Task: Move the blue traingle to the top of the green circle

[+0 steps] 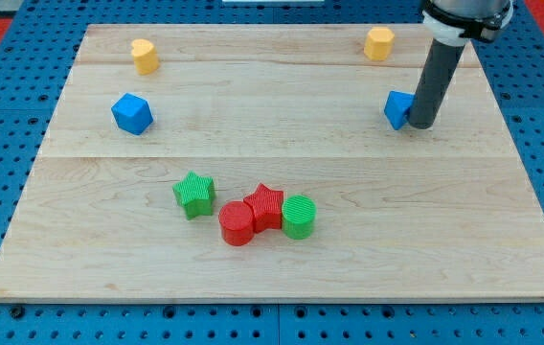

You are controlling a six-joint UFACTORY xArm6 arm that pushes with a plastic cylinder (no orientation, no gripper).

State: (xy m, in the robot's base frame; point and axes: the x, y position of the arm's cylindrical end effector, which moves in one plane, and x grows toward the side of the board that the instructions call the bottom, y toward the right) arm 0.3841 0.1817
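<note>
Blue triangle [397,109] sits at the frame's right, my tip [419,126] touching its right side; the rod has no jaws. I push it left and downward, stopping just above the green circle [299,216], clear of the red star [266,205].

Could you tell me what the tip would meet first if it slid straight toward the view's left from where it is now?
My tip sits right beside the blue triangle, on its right in the view, apparently touching. Sliding left, it would meet that block first. Depth is hard to judge, so contact might be off-centre.
</note>
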